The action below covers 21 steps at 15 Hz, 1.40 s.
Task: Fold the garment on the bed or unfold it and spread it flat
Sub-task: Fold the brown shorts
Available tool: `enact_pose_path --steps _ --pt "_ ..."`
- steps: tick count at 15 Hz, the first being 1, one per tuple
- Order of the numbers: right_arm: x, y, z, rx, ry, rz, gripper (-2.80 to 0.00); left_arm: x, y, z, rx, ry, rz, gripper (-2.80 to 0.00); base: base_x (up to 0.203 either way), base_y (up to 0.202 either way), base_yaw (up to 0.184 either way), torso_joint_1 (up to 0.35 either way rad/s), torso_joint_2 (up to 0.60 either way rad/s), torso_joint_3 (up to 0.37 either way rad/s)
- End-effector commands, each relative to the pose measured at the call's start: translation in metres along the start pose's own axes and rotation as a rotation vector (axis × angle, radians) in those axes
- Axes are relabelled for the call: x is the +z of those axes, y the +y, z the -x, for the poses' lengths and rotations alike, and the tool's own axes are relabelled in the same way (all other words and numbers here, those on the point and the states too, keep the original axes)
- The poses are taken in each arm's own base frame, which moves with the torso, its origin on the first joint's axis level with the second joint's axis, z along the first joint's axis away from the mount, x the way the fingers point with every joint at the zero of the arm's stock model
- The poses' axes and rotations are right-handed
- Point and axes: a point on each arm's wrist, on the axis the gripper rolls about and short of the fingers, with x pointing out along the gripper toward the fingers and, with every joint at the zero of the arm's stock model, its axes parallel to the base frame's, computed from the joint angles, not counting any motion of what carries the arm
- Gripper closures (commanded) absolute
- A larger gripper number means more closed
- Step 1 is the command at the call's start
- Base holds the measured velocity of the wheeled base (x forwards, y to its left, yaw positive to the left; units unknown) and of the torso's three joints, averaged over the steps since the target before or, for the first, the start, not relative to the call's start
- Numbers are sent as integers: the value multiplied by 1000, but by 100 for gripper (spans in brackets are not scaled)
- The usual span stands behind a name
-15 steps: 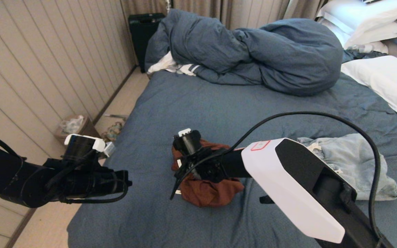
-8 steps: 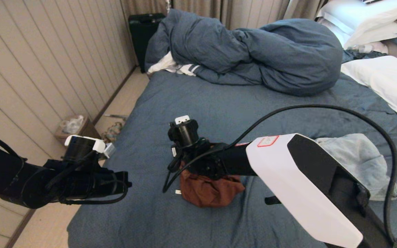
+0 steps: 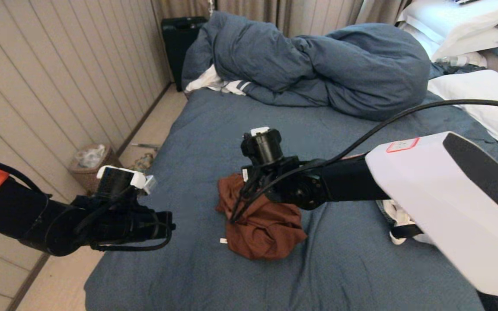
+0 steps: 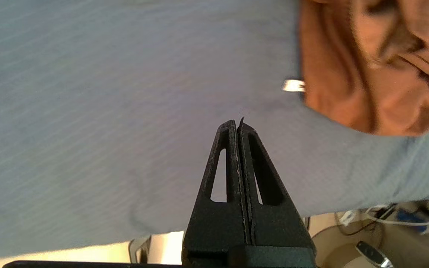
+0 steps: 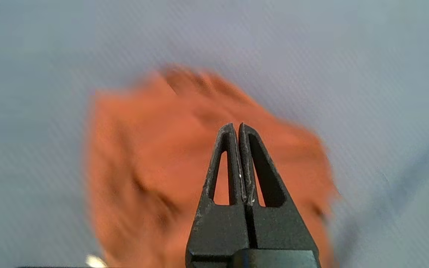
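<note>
A crumpled rust-brown garment [image 3: 262, 229] lies in a heap on the bed [image 3: 214, 129], near the front of its slate-blue sheet. My right arm reaches in from the right, its wrist [image 3: 270, 172] just above the heap. The right gripper [image 5: 237, 126] is shut with nothing between its fingers, and the garment [image 5: 143, 156] fills the view behind them. My left gripper [image 4: 237, 124] is also shut and empty. It hovers over bare sheet at the bed's left edge, with the garment [image 4: 367, 67] a short way off to its side. The left arm [image 3: 102, 216] sits low on the left.
A bunched blue duvet [image 3: 318, 65] and white pillows [image 3: 482, 95] fill the far end of the bed. A pale garment's edge [image 3: 398, 224] peeks from under my right arm. A basket [image 3: 91, 162] and a black case [image 3: 180, 39] stand on the floor by the panelled wall.
My right arm has risen and swung back to the right, off the rust-brown heap, which now shows more fully. The left arm has edged slightly to the right.
</note>
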Motion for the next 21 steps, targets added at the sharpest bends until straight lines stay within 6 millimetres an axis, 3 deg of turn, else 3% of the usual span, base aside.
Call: enact_pose_path --steps 1,3,5,6,12,18,21 --pt "-6 -37 20 -46 56 -15 0 -14 -33 -13 -42 43 -80 0 0 0 0 0 0 0" --pt "-24 -64 22 -62 117 -61 0 -31 -67 -24 -60 74 -167 0 0 0 0 0 0 0" --pt "-23 -87 15 -68 73 -136 0 -34 -91 -33 -75 56 -217 0 0 0 0 0 0 0" --pt "-21 -94 13 -76 64 -149 0 -31 -103 -39 -91 47 -233 -280 0 0 0 0 0 0" --pt "-9 -114 5 -67 41 -186 0 -8 -145 -71 -96 8 -267 -280 0 0 0 0 0 0" --pt "-10 -114 2 -65 45 -185 0 -5 -147 -103 -28 -26 -265 -280 0 0 0 0 0 0" --pt "-6 -119 0 -64 36 -190 0 1 -144 -107 -18 -44 -255 -280 0 0 0 0 0 0"
